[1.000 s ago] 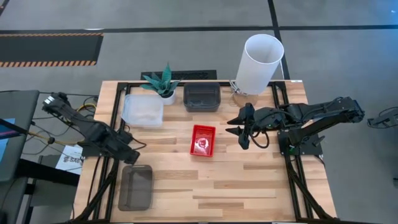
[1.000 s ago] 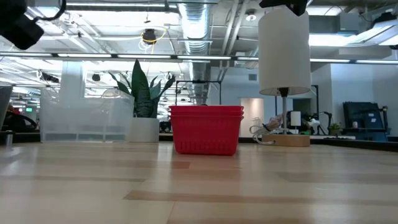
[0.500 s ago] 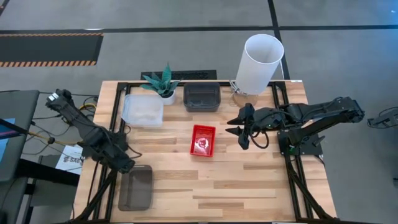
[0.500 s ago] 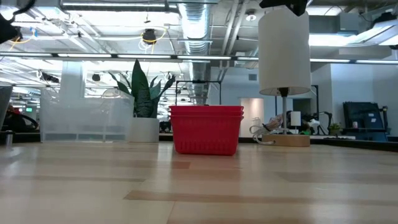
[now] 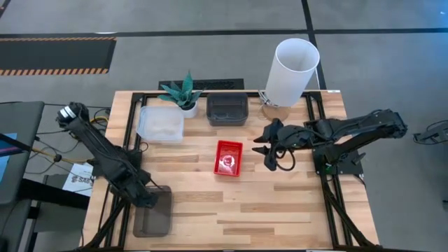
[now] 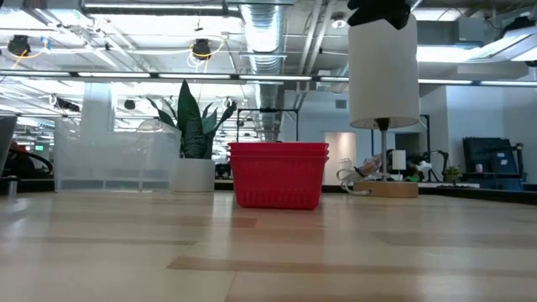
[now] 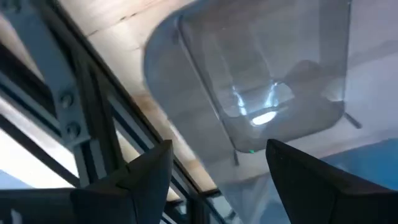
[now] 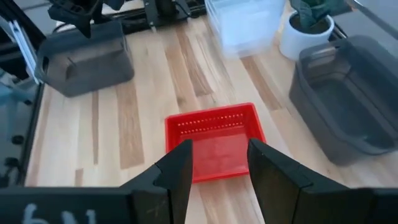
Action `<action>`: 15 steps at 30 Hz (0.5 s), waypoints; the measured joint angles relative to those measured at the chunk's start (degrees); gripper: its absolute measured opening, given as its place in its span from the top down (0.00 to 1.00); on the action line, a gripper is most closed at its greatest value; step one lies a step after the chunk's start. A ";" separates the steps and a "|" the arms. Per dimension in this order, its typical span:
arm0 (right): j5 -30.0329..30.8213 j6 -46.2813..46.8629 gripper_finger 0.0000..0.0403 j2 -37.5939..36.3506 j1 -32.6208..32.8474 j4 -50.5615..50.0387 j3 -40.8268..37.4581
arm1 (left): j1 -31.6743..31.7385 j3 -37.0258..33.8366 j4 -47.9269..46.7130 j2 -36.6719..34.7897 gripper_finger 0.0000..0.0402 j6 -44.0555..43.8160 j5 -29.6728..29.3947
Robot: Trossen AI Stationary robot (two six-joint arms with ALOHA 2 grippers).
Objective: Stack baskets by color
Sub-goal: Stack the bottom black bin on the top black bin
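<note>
The baskets are mostly sorted. The red basket (image 5: 229, 158) looks like a finished stack of two, just ahead of the right gripper (image 5: 264, 148), whose jaws stand open and empty. The clear basket (image 5: 161, 123) rests far beyond both. One grey basket (image 5: 153, 210) lies right under the left gripper (image 5: 150, 199), jaws spread wide, nothing held; its partner (image 5: 227, 109) waits across the surface. Joining the greys seems the main step left.

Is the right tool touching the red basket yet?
Apart. The high view shows bare table between the right tool and the red basket, which sits untouched.
</note>
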 joint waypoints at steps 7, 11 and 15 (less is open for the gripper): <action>-0.84 -3.58 0.57 0.41 -0.35 1.34 0.11 | 0.08 0.00 3.25 9.18 0.40 4.69 0.79; -2.88 -3.82 0.57 0.46 -0.70 0.95 0.04 | 0.53 0.00 7.44 10.64 0.48 5.99 -0.89; -5.73 -5.00 0.57 0.46 -0.70 0.55 0.04 | 0.85 0.00 8.07 10.97 0.66 5.95 -4.48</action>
